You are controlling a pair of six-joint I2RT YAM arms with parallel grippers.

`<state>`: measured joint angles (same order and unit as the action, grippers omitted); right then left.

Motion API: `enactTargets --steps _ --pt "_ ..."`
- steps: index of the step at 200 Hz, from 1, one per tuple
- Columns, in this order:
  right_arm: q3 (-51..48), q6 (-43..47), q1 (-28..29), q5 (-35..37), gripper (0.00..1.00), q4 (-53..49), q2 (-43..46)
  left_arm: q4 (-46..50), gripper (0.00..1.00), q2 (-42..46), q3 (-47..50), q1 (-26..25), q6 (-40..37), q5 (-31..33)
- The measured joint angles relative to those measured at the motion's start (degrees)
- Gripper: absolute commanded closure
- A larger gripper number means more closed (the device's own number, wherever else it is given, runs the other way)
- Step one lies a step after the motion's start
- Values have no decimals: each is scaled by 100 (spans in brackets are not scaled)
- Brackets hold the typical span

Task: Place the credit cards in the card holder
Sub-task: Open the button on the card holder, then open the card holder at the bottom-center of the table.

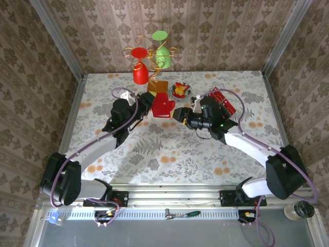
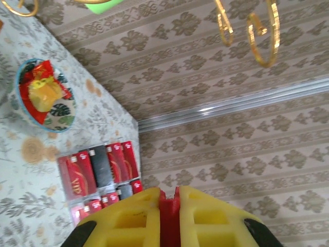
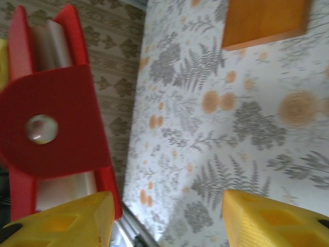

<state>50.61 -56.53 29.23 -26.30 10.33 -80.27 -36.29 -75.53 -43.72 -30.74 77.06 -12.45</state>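
**Holder gripped, cards waiting on the table**

The left gripper (image 2: 168, 208) is clamping the edge of the red card holder (image 1: 163, 105), just above the middle of the top view. The right gripper (image 3: 165, 220) is hanging beside it, fingers apart with nothing between them. The credit cards (image 2: 100, 172) are lying in rows on the table (image 1: 169, 154), at the lower left of the left wrist view. Seemingly no card is going in yet, so picking and inserting are all remaining.

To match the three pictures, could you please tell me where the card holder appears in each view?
Top external: card holder mid-table, just below the orange slab.
Left wrist: bottom centre, clamped between yellow fingers.
Right wrist: left side.
Shared landmark: floral table cover.
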Motion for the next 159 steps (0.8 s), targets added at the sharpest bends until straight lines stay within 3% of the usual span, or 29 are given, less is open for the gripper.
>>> enactTargets --steps 55,159 --pt "0 -566 0 -267 44 929 -118 -382 100 0 85 15 319 28" --pt "-278 -804 -317 -264 48 1134 256 -409 100 0 96 13 398 22"
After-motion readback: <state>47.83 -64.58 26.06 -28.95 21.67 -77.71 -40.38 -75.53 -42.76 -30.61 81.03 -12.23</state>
